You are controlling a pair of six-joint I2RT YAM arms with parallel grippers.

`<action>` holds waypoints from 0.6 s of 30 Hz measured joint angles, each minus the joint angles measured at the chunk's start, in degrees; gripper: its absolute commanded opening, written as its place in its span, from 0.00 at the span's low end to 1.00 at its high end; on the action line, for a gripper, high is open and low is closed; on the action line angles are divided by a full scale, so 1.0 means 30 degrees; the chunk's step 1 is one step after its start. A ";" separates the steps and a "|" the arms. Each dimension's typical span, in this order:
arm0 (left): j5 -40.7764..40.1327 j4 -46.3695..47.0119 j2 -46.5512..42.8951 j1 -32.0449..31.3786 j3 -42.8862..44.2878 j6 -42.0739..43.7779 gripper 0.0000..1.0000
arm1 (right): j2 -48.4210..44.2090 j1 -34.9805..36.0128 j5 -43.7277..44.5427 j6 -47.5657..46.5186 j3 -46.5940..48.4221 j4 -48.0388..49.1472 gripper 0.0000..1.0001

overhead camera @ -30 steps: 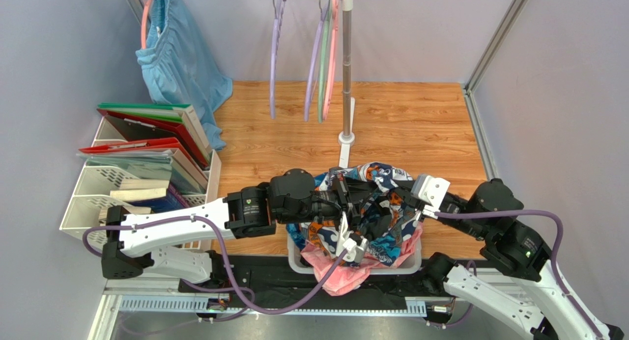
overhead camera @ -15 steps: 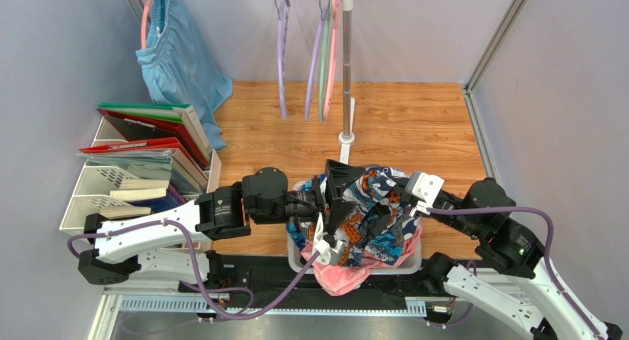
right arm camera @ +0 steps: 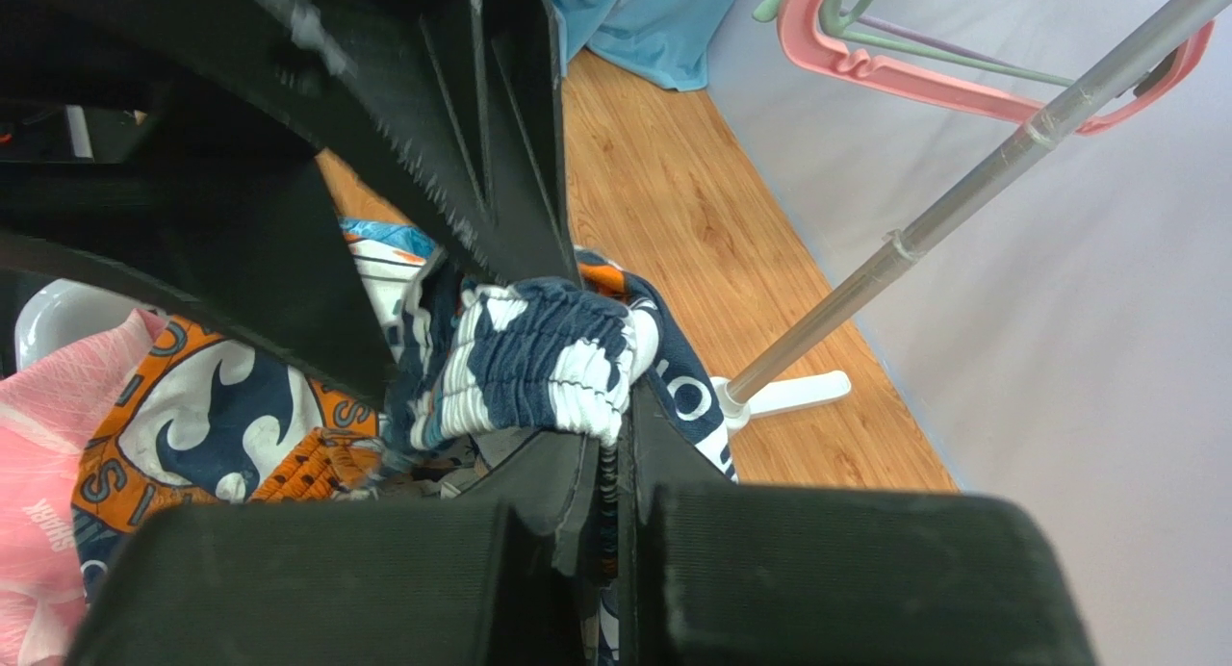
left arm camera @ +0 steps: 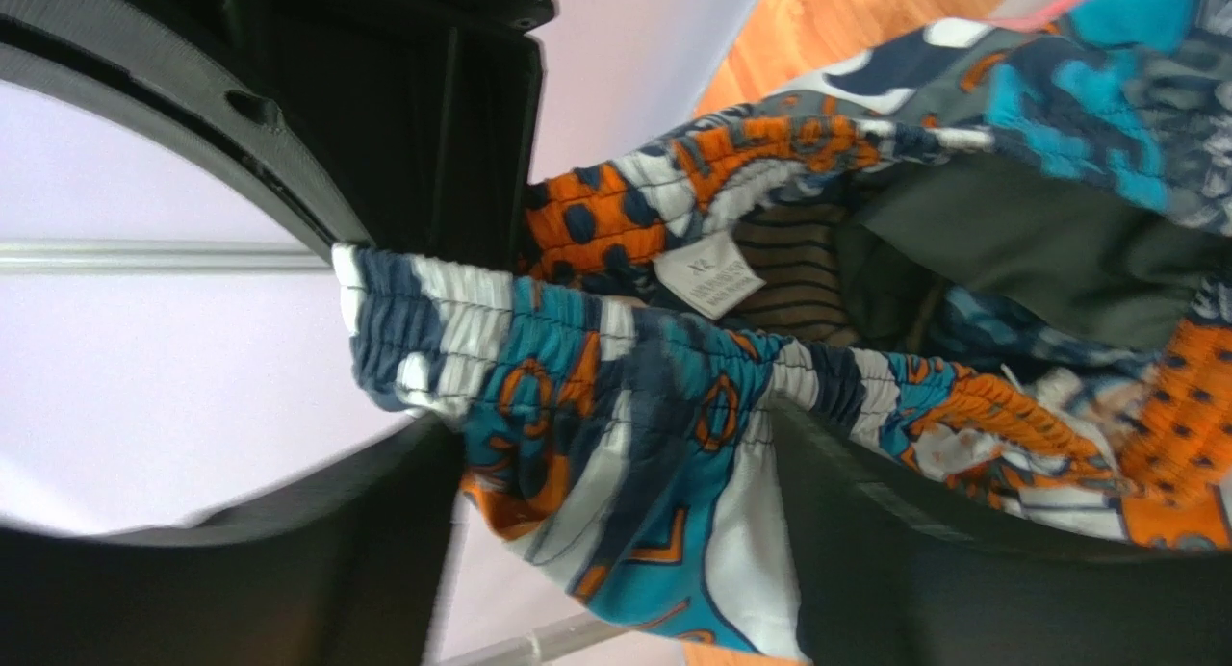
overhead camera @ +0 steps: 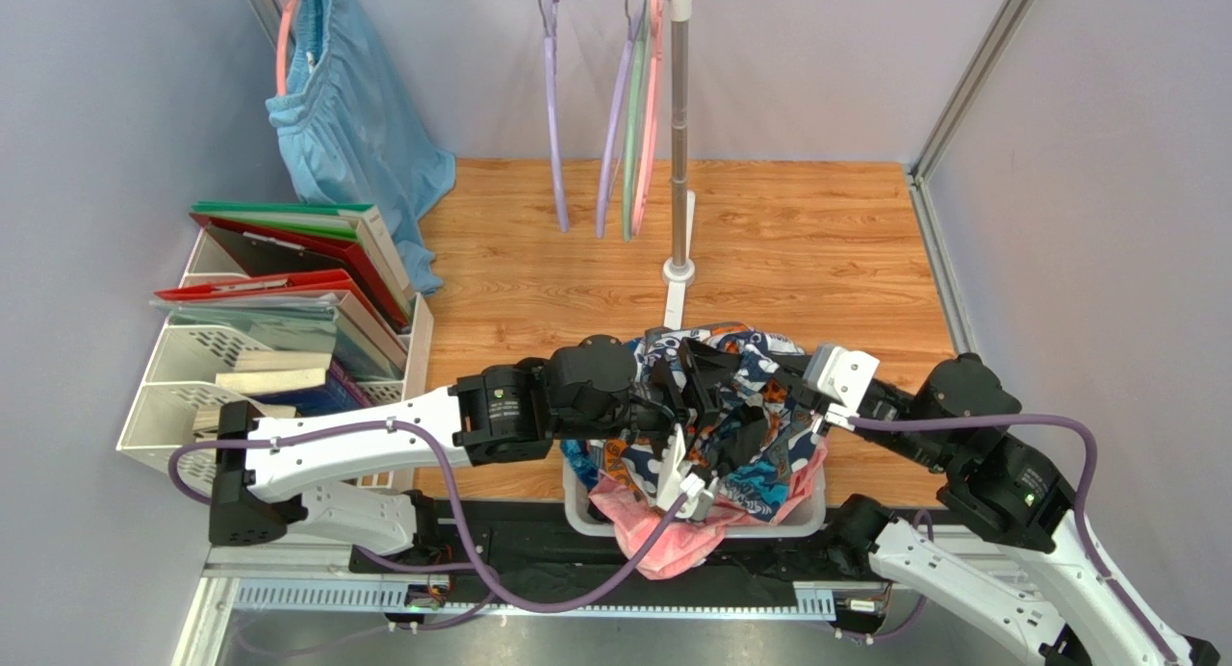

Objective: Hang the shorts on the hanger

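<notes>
The printed shorts are bunched over a basket at the near edge, lifted by the waistband. My right gripper is shut on the waistband, its jaws pressed together on the fabric. My left gripper reaches in from the left. In its wrist view the fingers stand apart, and a stretch of the shorts with its size label hangs in the gap. The lavender hanger hangs from the rail at the back, well beyond both grippers.
The basket also holds a pink garment. Further hangers, lavender, green and pink, hang beside the rack pole. Light-blue shorts hang at the back left. File trays with books stand on the left.
My left gripper let go, drew back to the left with its jaws wide, then returned to the waistband. The lavender hanger swung to the right. The right gripper kept its hold.
</notes>
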 measured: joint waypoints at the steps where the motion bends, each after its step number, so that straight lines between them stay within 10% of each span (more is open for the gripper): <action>1: -0.0240 0.0444 0.0189 0.0000 0.0000 0.0117 0.45 | -0.0117 0.0000 -0.0066 0.0000 0.0000 -0.0022 0.00; 6: -0.1253 0.1719 0.0255 0.0087 0.0036 -0.0087 0.02 | -0.0532 0.0000 -0.0095 0.0000 0.0000 -0.0160 0.03; 13: -0.1341 -0.0153 0.0102 0.0874 0.2011 -0.1909 0.00 | 0.0138 0.0000 0.2106 0.0131 0.0036 0.0918 0.73; 18: -0.0656 -0.3300 0.1086 0.3650 0.6448 -0.7053 0.00 | 0.1443 0.0000 0.4612 0.0138 0.1144 0.1260 0.82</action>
